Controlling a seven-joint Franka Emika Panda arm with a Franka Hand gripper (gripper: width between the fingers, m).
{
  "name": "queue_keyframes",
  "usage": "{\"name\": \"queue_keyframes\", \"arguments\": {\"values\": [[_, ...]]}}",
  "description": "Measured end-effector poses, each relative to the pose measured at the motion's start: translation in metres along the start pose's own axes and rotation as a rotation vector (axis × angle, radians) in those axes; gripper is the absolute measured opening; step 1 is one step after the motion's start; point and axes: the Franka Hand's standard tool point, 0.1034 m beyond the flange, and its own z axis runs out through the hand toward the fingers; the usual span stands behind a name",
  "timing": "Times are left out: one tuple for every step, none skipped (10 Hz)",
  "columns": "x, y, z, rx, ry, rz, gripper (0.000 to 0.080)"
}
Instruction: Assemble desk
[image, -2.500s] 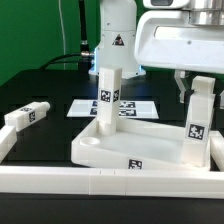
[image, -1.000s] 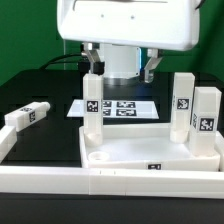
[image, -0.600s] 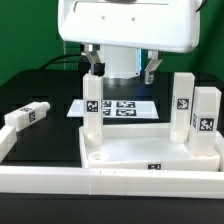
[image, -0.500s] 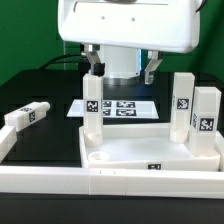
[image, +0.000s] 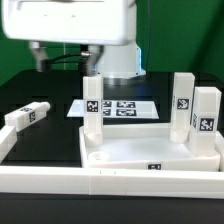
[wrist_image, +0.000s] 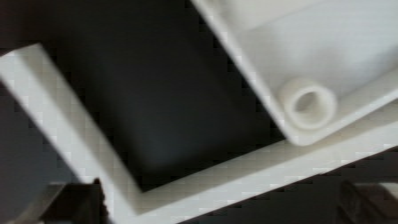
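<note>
**Three legs standing, one lying loose**

Black worktop (image: 50, 135) stretching back toward a green wall, framed by long white rails (image: 60, 182) along the lower edge of the exterior view. Sitting low and right of centre: the desk panel (image: 150, 152), rim up, pressed near the front rail. Standing upright in it: one leg (image: 92, 108) at centre frame, two more legs (image: 183, 104) (image: 206, 118) at the right edge. Lying on its side at far left, well apart from the panel: the fourth leg (image: 26, 117). Resting flat behind the panel: the marker board (image: 122, 107).

Hanging in the upper left of the frame: the arm's white body (image: 70, 22), with the claw (image: 62, 55) apart and clasping nothing. Showing in the wrist view: a panel corner with its round socket (wrist_image: 313, 104).

Likely handling: hard, light, stiff plastic, smooth enough to slip. Best hold on the loose leg probably across its flat sides near mid-length, clear of the end going into the socket.
</note>
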Motion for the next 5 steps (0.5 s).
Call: {"name": "queue_keyframes", "arguments": {"values": [[0.0048,0.0204,0.0008,-0.006,0.001,-0.003,0.0649],[0.0067,0.0295,0.0024,-0.01,0.0,0.007,0.0649],[0.0058,0.023,0.0026,-0.008,0.0,-0.002,0.0649],[0.0053,0.0213,0.0031,-0.009,-0.001,-0.008,0.0649],[0.0053,0.0222,0.0035,-0.009,-0.001,-0.007,0.0649]]}}
